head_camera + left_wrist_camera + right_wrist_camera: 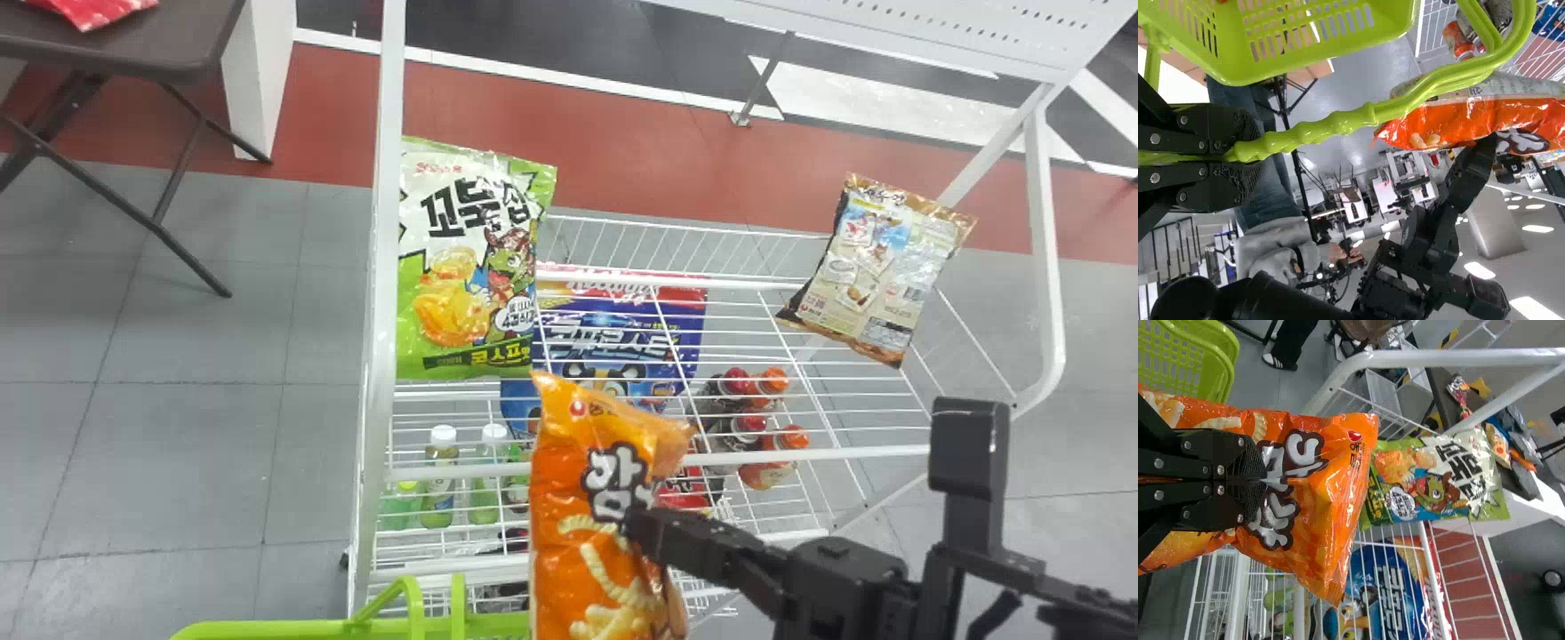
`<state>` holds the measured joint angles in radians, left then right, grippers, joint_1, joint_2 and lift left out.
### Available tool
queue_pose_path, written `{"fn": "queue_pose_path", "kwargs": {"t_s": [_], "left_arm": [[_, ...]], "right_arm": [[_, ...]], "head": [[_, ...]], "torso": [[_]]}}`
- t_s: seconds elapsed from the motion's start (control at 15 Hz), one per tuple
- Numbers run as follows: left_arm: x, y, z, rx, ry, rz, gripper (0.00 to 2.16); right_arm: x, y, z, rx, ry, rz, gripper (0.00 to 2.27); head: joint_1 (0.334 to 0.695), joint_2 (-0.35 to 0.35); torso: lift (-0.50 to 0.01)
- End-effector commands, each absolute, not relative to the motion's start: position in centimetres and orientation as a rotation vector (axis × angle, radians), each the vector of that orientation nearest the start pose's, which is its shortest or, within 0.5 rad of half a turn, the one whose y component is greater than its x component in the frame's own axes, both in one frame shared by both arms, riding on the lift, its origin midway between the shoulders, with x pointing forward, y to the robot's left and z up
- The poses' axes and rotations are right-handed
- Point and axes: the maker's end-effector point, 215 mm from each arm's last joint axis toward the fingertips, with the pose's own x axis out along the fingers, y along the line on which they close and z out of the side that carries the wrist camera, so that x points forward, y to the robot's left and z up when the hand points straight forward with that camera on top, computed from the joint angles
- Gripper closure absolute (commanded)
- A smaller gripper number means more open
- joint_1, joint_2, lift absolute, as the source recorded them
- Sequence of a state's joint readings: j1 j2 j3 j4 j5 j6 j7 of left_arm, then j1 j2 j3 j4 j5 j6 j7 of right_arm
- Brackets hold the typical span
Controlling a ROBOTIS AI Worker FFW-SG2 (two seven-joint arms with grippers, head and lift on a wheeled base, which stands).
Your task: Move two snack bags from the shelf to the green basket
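Pinching a crinkled, glossy orange snack bag in the closed right tool. Clamping the green basket by its ribbed handle in the closed left tool.

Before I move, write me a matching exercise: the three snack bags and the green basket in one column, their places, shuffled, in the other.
1. orange bag
2. green bag
3. brown bag
4. basket

A. right side of the shelf, head view
B. handle in left gripper's jaws
C. in right gripper's jaws
D. left side of the shelf, head view

Pairs: 1-C, 2-D, 3-A, 4-B
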<state>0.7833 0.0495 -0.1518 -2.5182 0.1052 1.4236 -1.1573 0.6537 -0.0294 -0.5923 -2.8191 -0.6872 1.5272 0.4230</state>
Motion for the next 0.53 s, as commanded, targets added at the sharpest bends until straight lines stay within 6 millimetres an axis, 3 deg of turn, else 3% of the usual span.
{"fn": "queue_pose_path", "kwargs": {"t_s": [0.0,0.33,0.47], "left_arm": [[8.8,-2.9,-36.8,-0.791,1.102,-1.238,2.15],[9.2,-2.9,-36.2,-0.780,1.083,-1.242,2.15],[9.4,-2.8,-36.0,-0.775,1.074,-1.242,2.15]], "right_arm": [[21.7,-17.2,-36.1,0.413,0.935,0.485,2.25],[17.3,-12.1,-39.2,0.433,1.075,0.583,2.25],[15.2,-10.7,-42.0,0.417,1.164,0.599,2.25]], "head": [[0.695,-0.350],[0.695,-0.350],[0.695,-0.350]], "torso": [[-0.014],[-0.014],[-0.014]]}}
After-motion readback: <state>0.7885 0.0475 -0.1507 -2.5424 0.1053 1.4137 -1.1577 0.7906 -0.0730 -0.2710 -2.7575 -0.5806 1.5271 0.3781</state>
